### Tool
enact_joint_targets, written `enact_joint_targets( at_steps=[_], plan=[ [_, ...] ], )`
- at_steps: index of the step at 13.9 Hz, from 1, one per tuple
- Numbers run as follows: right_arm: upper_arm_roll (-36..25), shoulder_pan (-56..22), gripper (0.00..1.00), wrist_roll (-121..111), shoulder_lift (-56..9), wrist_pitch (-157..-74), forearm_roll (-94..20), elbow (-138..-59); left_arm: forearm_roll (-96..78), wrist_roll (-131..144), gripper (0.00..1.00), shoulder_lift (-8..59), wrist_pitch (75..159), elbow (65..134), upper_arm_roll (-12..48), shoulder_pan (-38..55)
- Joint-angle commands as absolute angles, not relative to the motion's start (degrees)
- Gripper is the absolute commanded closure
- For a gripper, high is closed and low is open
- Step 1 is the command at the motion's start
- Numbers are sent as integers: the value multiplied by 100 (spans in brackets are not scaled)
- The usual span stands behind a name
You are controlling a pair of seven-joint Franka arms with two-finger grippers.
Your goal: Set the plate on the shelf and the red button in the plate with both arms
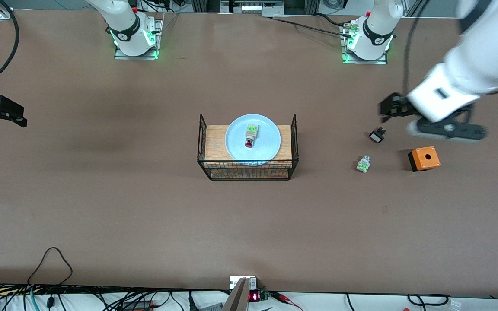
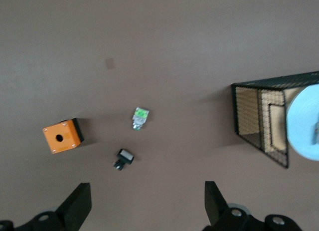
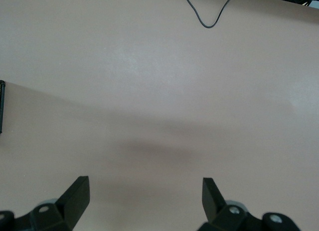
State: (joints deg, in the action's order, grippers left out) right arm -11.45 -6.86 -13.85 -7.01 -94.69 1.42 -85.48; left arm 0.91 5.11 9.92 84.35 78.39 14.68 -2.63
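A pale blue plate (image 1: 253,139) sits on a wooden block (image 1: 211,142) inside a black wire basket (image 1: 247,169) at the middle of the brown bench (image 1: 102,207), and the red button (image 1: 250,135) lies on the plate's centre with its red cap pointing toward the front camera; judging by this, both task items look already delivered, the plate serving as a tray for the small switch. Toward the left arm's end of the bench lie three leftover parts, well apart from the basket: a white-and-green switch body (image 1: 363,164) without a red tip, a small black part (image 1: 377,135), and an orange box (image 1: 423,158) with a hole in its top. The left pincer (image 1: 387,108) hangs in the air near the black part, jaws spread wide, holding and touching nothing. The right pincer (image 3: 144,201) is over bare bench at the right arm's end, likewise fully released and empty, apparently waiting.
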Motion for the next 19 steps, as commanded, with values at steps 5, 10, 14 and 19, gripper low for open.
enact_joint_targets(
  at_steps=[5,10,14,19],
  plan=[
    [-1143,-686,0,-1397,-747,-9448,211,-8429,-44,-79,0,96,8832,9008,-53,97],
    [-1143,-686,0,-1397,-747,-9448,211,-8429,106,9,0,-43,8920,9236,-53,167],
    [-1143,-686,0,-1397,-756,-9448,211,-8429,88,158,0,-158,9097,9439,-61,272],
    [-1151,-677,0,-1397,-756,-9457,211,-8429,97,220,0,-158,9088,9431,-70,325]
  ],
)
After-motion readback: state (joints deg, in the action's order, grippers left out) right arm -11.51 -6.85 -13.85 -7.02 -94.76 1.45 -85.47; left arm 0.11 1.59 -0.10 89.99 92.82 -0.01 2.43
